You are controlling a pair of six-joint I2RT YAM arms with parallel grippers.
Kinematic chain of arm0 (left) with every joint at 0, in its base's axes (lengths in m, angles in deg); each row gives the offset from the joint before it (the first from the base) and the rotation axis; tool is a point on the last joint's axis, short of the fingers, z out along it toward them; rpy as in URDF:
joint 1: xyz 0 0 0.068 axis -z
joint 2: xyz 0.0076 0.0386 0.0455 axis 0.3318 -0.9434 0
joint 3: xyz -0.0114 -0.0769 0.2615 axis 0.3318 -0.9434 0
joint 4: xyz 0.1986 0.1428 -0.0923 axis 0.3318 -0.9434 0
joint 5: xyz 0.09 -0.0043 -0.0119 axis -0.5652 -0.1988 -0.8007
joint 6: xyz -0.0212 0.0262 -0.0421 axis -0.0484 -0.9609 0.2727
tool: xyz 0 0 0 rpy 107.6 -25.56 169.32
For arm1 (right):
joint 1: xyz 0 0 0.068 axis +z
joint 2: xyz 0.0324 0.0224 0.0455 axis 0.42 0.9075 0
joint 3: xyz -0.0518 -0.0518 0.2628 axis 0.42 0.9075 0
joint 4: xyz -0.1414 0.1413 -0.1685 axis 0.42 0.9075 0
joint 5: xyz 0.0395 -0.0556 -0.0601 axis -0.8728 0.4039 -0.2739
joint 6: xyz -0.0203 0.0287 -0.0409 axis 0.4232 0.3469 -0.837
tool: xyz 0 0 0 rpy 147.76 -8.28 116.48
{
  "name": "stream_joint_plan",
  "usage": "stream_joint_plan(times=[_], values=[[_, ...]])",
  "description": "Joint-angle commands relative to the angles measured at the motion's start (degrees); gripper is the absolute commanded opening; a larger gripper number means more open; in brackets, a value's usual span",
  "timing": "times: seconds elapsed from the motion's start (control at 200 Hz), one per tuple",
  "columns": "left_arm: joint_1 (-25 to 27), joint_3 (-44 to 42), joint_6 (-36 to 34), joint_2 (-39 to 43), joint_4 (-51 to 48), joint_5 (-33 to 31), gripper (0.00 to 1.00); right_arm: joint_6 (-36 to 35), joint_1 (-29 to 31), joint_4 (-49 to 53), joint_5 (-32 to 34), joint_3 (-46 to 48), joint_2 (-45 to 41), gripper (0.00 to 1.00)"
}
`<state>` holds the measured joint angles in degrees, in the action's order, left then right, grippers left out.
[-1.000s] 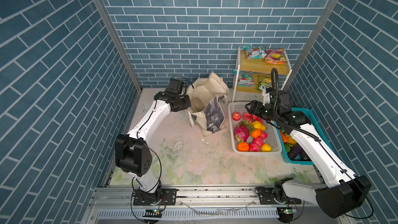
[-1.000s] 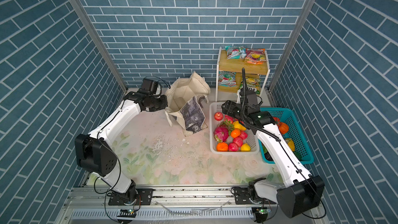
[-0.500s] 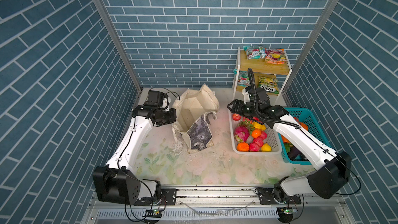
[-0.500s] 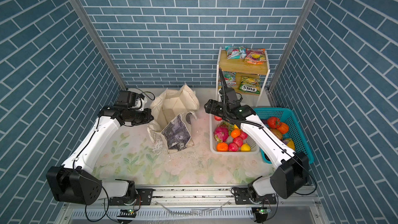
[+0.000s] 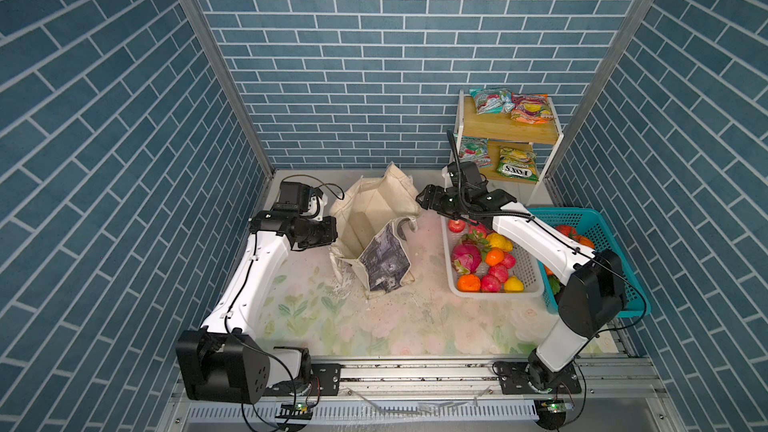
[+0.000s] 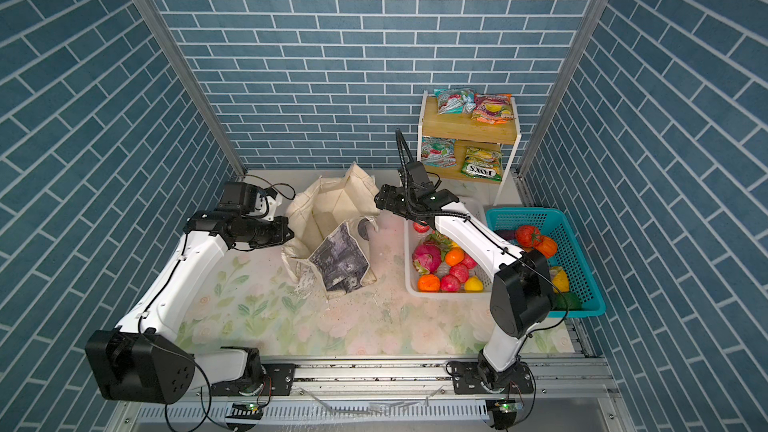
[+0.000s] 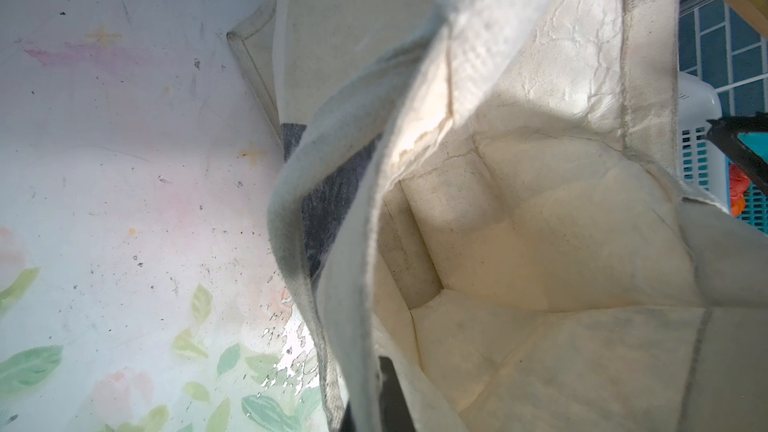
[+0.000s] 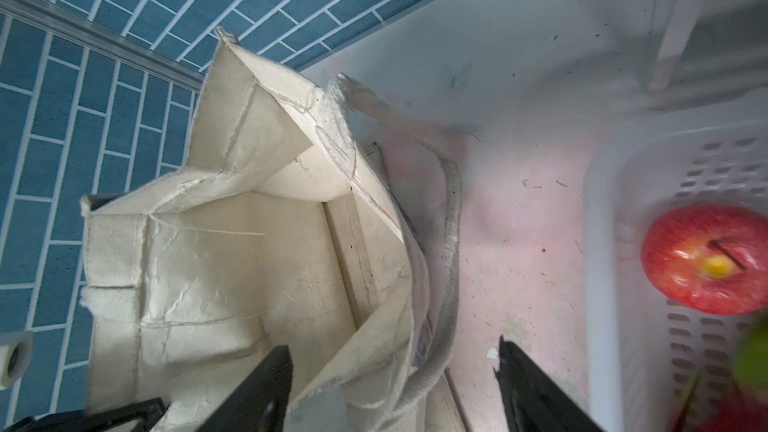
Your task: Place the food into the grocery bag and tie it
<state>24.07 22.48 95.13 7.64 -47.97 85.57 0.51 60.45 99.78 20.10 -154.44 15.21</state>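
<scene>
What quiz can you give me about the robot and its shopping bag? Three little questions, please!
1. True or false: fruit lies inside the grocery bag.
2. Where are the snack packets? A) on the wooden shelf B) in the teal basket C) on the floor
3. Fill in: the red apple sits in the ___ basket.
Key: 1 false; 2 A; 3 white.

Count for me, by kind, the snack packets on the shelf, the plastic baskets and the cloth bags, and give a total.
4 snack packets on the shelf
2 plastic baskets: white basket, teal basket
1 grocery bag
Total: 7
</scene>
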Motion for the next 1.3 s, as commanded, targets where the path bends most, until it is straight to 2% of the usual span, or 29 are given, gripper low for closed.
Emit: stream_joint_plan(times=[0.0,0.185,0.24,0.285,0.385,0.49,0.63,0.79,0.93,1.0,1.08,1.291], values=[[-0.2,-0.9,-1.2,0.9,-1.8,2.1,0.0,2.6,0.9,1.0,-1.3,-3.1,4.8,0.77],[-0.3,0.2,-1.6,1.3,-2.4,2.5,0.0,2.2,2.9,4.7,1.0,-6.2,9.2,0.74],[-0.3,0.6,-1.8,1.5,-2.7,2.5,0.0,2.2,3.1,5.0,1.0,-6.2,9.3,0.69],[-0.3,0.8,-1.9,1.7,-2.9,2.6,0.0,2.0,3.1,4.8,0.0,-5.9,9.2,0.55],[-0.3,1.6,-2.1,2.9,-3.3,2.4,0.0,-0.6,3.1,7.0,0.2,-6.6,7.0,0.0],[-0.3,3.9,-2.7,4.9,-5.8,-1.9,0.0,-5.4,3.3,15.4,8.2,-7.7,1.5,0.0],[-0.3,8.6,-3.7,7.4,-11.7,-13.9,0.0,-10.3,3.8,27.3,20.9,-7.3,-7.6,0.0],[-0.2,14.0,-3.6,8.9,-17.4,-27.0,0.0,-11.3,4.0,37.6,31.6,-4.9,-16.0,0.0],[-0.2,16.4,-3.8,8.8,-20.5,-33.9,0.0,-10.9,4.1,44.6,37.6,-3.6,-19.7,0.0],[0.0,16.7,-3.9,8.6,-21.2,-33.5,0.0,-10.6,4.1,45.4,37.5,-2.6,-21.0,0.0],[1.2,16.2,-4.0,8.5,-20.8,-29.7,0.0,-10.0,4.3,44.3,34.5,-1.2,-21.7,0.0],[10.6,10.0,-1.0,9.2,-13.1,-13.7,0.0,-8.5,8.7,37.0,26.4,2.2,-20.9,0.0]])
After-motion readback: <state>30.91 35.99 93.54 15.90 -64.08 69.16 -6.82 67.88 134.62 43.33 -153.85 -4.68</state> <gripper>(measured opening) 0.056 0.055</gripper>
